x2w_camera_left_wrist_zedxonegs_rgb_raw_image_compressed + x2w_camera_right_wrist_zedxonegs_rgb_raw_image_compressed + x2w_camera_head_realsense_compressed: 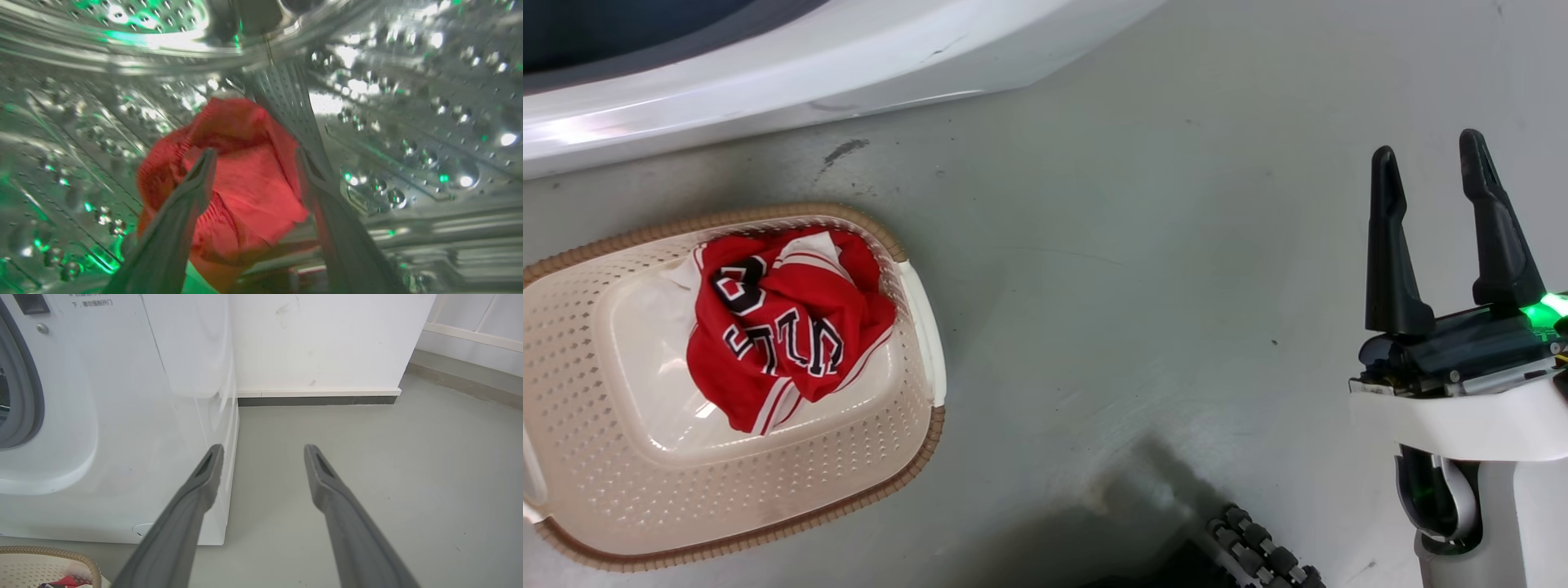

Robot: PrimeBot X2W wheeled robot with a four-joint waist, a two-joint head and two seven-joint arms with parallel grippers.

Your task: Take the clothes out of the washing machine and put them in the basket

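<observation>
Nearest in the left wrist view, the two long dark fingers [192, 192] of the left gripper [256, 155] are seen spread apart and released, with nothing clamped between them. A crumpled red garment of thin shiny fabric [253, 188] is framed between the two tips; whether either finger touches the cloth cannot be told. This garment is lying inside the perforated steel drum [408, 122], against a grey perforated rib [286, 98] that runs up the drum wall behind it.

In the head view, the right gripper [1429, 149] is held at the right over the grey floor [1135, 286], with its fingers parted and empty. To the left, well apart from it, the low cream-white plastic basket with a brown rim [768, 214] is set on the floor. A second red garment with black white-edged lettering and white stripe trim [784, 327] is bunched inside the basket, toward its far right corner. Beyond the basket, the curved front of the large white washing machine [768, 73] is seen along the top edge.

In the right wrist view, the grey rubber ring [30, 396] of the machine's opening is shown at the left edge, and a white wall [318, 343] is seen farther back.
</observation>
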